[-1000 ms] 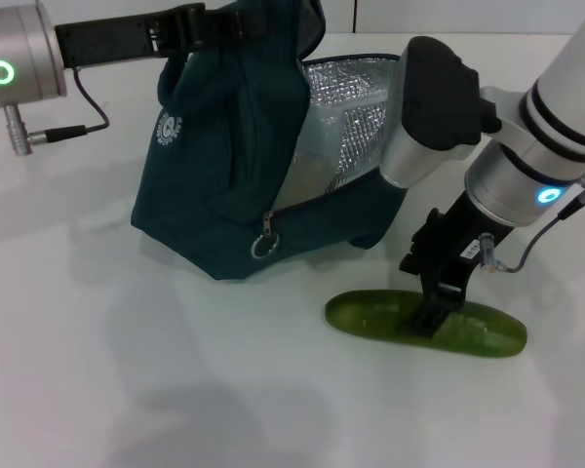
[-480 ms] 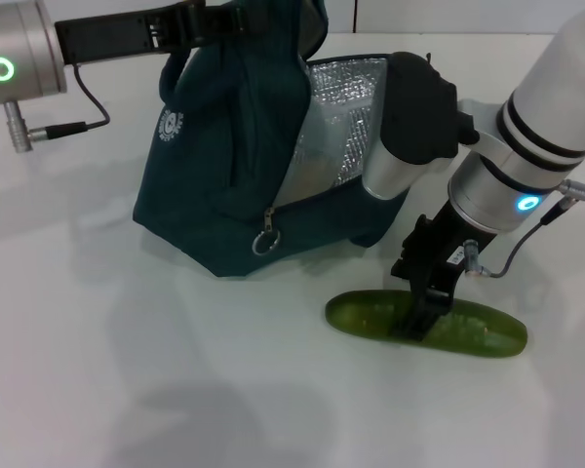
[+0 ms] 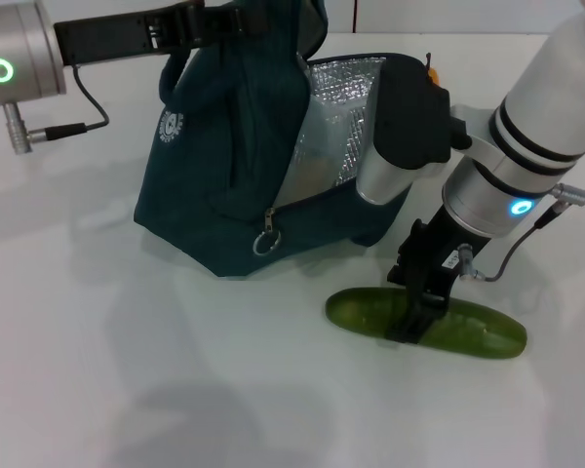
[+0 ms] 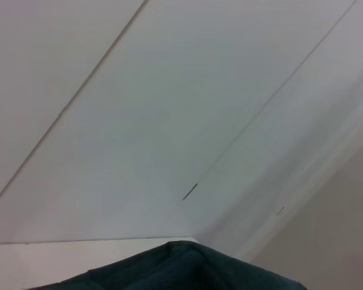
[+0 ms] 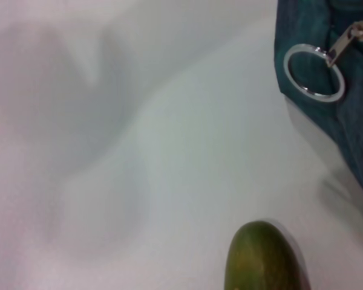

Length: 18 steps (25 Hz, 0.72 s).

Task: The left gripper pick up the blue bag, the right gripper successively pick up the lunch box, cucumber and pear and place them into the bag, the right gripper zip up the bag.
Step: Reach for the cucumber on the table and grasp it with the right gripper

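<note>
The blue bag (image 3: pixel 224 166) hangs tilted with its base on the table and its foil-lined mouth open toward the right. My left gripper (image 3: pixel 219 21) is shut on the bag's top by the handles. The bag's edge (image 4: pixel 181 269) shows in the left wrist view. A pale clear shape inside the mouth looks like the lunch box (image 3: pixel 310 171). The cucumber (image 3: pixel 473 331) lies flat on the table in front of the bag. My right gripper (image 3: pixel 414 320) is down on its middle. A sliver of the orange pear (image 3: pixel 430 67) peeks from behind the right arm.
The ring zipper pull (image 3: pixel 264 244) hangs on the bag's front side; it appears close in the right wrist view as a ring (image 5: pixel 314 71) beside the cucumber's end (image 5: pixel 263 257). White table (image 3: pixel 156 370) stretches in front and to the left.
My right arm has shifted left, lowering the gripper a little over the cucumber. The cucumber, the bag and the left arm have stayed in place.
</note>
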Each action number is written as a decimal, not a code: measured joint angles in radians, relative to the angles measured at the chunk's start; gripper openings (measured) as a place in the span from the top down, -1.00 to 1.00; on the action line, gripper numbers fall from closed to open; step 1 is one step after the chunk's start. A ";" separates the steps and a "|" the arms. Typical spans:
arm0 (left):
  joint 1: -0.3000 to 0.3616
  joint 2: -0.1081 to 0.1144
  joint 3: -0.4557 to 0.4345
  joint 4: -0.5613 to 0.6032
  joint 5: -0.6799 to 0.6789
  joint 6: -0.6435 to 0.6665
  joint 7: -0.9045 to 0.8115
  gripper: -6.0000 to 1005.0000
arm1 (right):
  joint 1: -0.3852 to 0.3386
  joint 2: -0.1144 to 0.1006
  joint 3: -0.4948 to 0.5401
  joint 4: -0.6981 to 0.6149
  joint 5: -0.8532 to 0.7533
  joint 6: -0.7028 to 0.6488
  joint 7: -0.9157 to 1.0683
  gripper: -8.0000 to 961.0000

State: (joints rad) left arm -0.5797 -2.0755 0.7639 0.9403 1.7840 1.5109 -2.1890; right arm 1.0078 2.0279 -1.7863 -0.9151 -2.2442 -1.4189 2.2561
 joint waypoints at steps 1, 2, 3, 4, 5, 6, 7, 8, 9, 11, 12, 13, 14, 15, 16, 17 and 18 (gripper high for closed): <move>0.001 0.000 0.000 0.000 0.000 0.000 0.000 0.90 | 0.000 0.000 -0.003 0.002 0.000 0.000 0.000 -0.65; 0.001 0.000 0.000 0.000 0.000 0.000 0.000 0.90 | 0.000 0.000 -0.006 0.004 0.002 0.001 0.000 -0.63; 0.001 0.000 0.000 0.000 0.000 0.000 0.000 0.90 | 0.001 0.000 -0.009 0.008 0.003 0.002 0.000 -0.60; 0.001 0.000 0.000 0.000 0.000 0.000 0.000 0.90 | 0.002 0.000 -0.011 0.012 0.005 0.002 0.000 -0.58; 0.001 0.000 0.000 0.000 0.000 0.000 0.000 0.90 | 0.003 0.000 -0.011 0.015 0.007 0.003 0.000 -0.56; 0.001 0.000 -0.001 0.000 0.000 0.000 0.000 0.90 | 0.005 0.000 -0.013 0.022 0.008 0.004 0.000 -0.54; 0.001 0.000 -0.001 0.000 0.000 -0.002 0.000 0.90 | 0.007 0.000 -0.015 0.027 0.009 0.005 0.000 -0.52; 0.001 0.000 -0.001 0.000 0.000 -0.002 0.000 0.90 | 0.009 0.000 -0.018 0.031 0.009 0.005 0.000 -0.50; 0.001 0.000 -0.001 0.000 0.000 -0.006 0.000 0.90 | 0.010 0.000 -0.020 0.034 0.010 0.006 0.000 -0.48; 0.001 0.000 -0.001 0.000 0.000 -0.008 0.000 0.90 | 0.010 0.000 -0.023 0.035 0.011 0.007 0.000 -0.45; 0.000 0.000 -0.002 0.000 0.000 -0.011 0.000 0.90 | 0.010 0.000 -0.023 0.035 0.011 0.007 0.000 -0.43; 0.000 0.000 -0.002 0.000 0.000 -0.011 0.000 0.90 | 0.010 0.000 -0.023 0.035 0.011 0.008 0.000 -0.41; 0.000 0.000 -0.002 0.000 0.000 -0.012 0.000 0.90 | 0.010 0.000 -0.024 0.035 0.011 0.008 0.000 -0.40; 0.000 0.000 -0.002 0.000 0.000 -0.012 0.000 0.90 | 0.011 0.000 -0.024 0.035 0.011 0.010 0.000 -0.38; -0.001 0.000 -0.002 0.000 0.000 -0.012 0.000 0.90 | 0.011 0.000 -0.024 0.035 0.011 0.012 0.000 -0.36; -0.002 0.000 -0.002 0.000 0.000 -0.012 0.000 0.90 | 0.011 0.000 -0.024 0.036 0.011 0.015 0.000 -0.34; -0.002 0.000 -0.002 0.000 0.000 -0.012 0.000 0.90 | 0.012 0.000 -0.024 0.037 0.011 0.016 0.001 -0.33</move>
State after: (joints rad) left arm -0.5817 -2.0755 0.7623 0.9403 1.7838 1.4986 -2.1889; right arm 1.0195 2.0278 -1.8101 -0.8785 -2.2334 -1.4026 2.2567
